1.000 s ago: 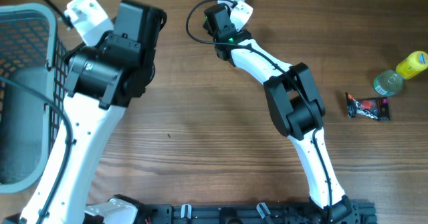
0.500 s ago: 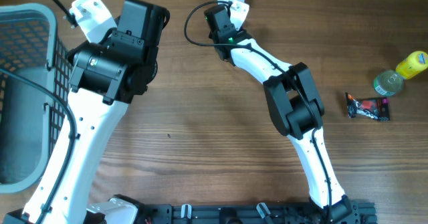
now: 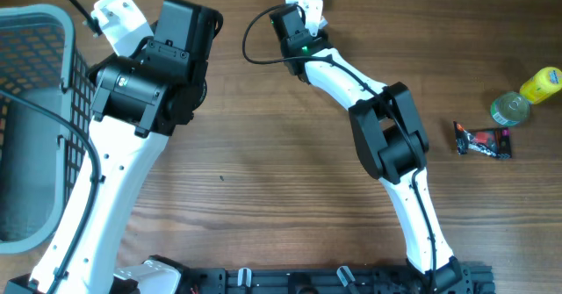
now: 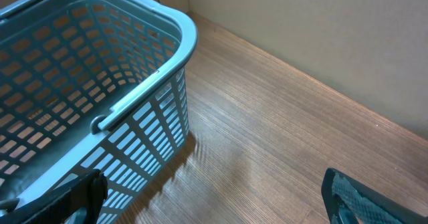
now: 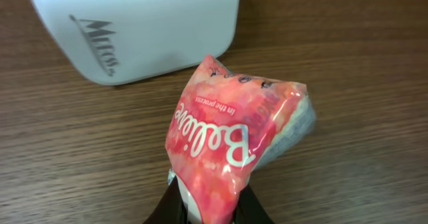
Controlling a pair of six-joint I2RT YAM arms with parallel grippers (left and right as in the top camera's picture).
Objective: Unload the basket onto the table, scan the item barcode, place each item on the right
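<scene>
R grip (image 5: pixel 204 207): shut tight on pack's bottom edge; thin pinch, leaves the face clear.
Pack (image 5: pixel 234 137): pink, crinkly, held up off table (image 5: pixel 374 43), top end just beside scanner. Print side faces wrist cam; barcode not seen, prob. on far side.
Scanner (image 5: pixel 140 23): white box at table's far edge, right ahead of pack, so prob. the scan step.
L grip (image 4: pixel 214 207): wide open, holds nothing; near basket (image 4: pixel 187 37), likely waiting for handover.
Far right: bottle (image 3: pixel 509 108), dark wrapper (image 3: pixel 481 140), well apart from both arms.
</scene>
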